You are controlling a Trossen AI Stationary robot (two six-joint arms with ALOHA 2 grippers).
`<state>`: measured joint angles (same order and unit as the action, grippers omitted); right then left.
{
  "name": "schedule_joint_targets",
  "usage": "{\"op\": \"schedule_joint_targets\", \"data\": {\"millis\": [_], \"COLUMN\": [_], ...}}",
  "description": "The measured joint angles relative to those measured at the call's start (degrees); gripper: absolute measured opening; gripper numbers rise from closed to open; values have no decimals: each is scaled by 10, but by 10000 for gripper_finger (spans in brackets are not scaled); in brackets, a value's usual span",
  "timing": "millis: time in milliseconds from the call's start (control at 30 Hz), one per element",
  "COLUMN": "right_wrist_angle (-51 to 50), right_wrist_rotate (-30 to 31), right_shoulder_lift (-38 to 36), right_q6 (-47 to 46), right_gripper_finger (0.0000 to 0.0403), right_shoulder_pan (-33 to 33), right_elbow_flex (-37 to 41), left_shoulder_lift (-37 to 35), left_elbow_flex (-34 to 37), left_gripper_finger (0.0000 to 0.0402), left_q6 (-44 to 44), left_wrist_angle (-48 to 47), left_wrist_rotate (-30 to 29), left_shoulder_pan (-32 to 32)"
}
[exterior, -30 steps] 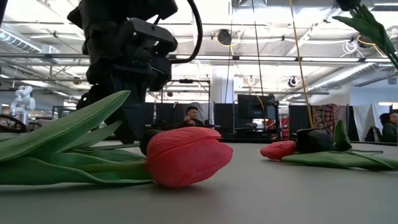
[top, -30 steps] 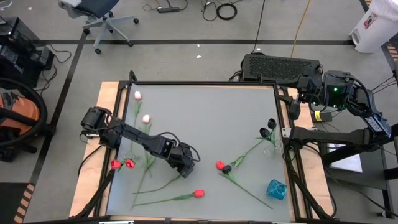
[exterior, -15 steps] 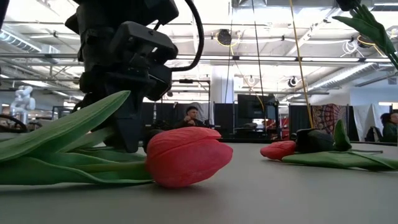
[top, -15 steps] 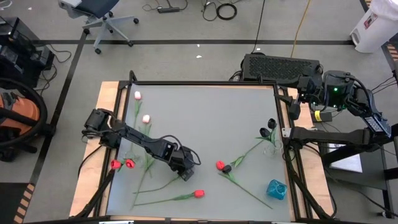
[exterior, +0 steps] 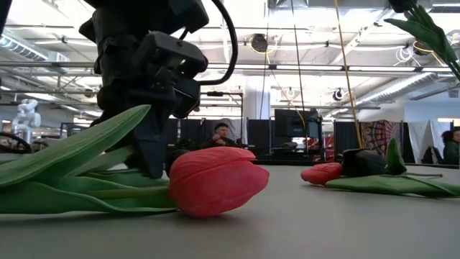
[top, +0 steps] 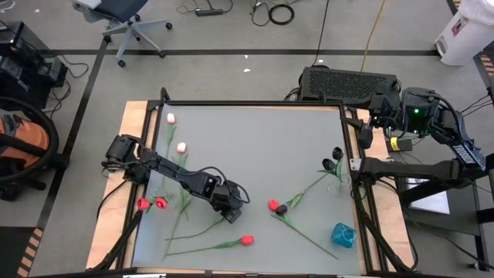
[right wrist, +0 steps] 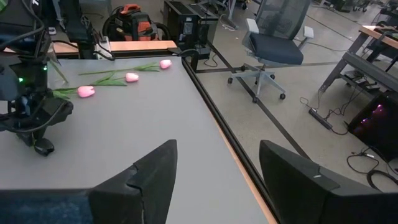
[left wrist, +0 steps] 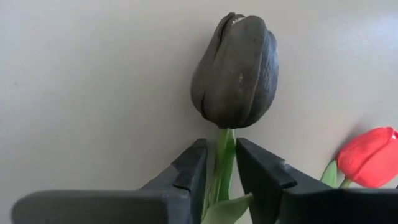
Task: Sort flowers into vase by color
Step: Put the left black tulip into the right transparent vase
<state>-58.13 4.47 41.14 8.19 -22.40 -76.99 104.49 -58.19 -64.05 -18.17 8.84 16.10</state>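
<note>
From above, the left tool (top: 231, 210) sits low over the near middle of the worktop (top: 255, 147), and its dark body covers whatever lies under it; no black flower can be picked out there from that height. The left wrist view settles it: a black tulip (left wrist: 237, 71) lies flat on the grey surface, and the two dark fingers (left wrist: 186, 171) straddle its green stem just below the head. They stand very close to the stem on both sides, but I cannot tell whether they press it yet or only bracket it. A red tulip (left wrist: 368, 157) lies just beside, cut off at the frame's edge.

The black head is matte and closed, with a faint seam down its petals.

From worktop height a big red tulip (exterior: 213, 180) fills the foreground with its long green leaves, hiding the base of the left arm behind it. Farther right lie another red head and a black one (exterior: 365, 162), touching.

From above, the rest are scattered: two pink tulips (top: 176, 133) at the far left, two red heads (top: 152, 203) side by side at the left edge, one red (top: 247, 240) at the near middle. At the right edge two black heads (top: 333, 159) stand in something too hard to make out. A blue object (top: 343, 235) sits at the near right.

The right tool (right wrist: 214, 171) waits off the worktop's right side, fingers spread wide, grasping nothing.
</note>
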Motion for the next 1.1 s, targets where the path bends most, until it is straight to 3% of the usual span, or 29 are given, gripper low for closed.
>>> {"op": "schedule_joint_targets", "data": {"millis": [233,700,1100], "right_wrist_angle": [0,0,0], "right_wrist_rotate": [0,0,0], "right_shoulder_lift": [0,0,0], "right_q6": [0,0,0], "right_gripper_finger": [219,219,219], "right_shoulder_pan": [0,0,0], "right_elbow_flex": [0,0,0], "left_shoulder_lift": [0,-1,-44], "left_elbow_flex": [0,-5,-76], "left_gripper_finger": [11,17,17], "left_q6": [6,25,111], "left_wrist_angle": [1,-1,-2], "left_wrist_rotate": [-3,5,5], "left_shoulder_pan": [0,-2,-51]}}
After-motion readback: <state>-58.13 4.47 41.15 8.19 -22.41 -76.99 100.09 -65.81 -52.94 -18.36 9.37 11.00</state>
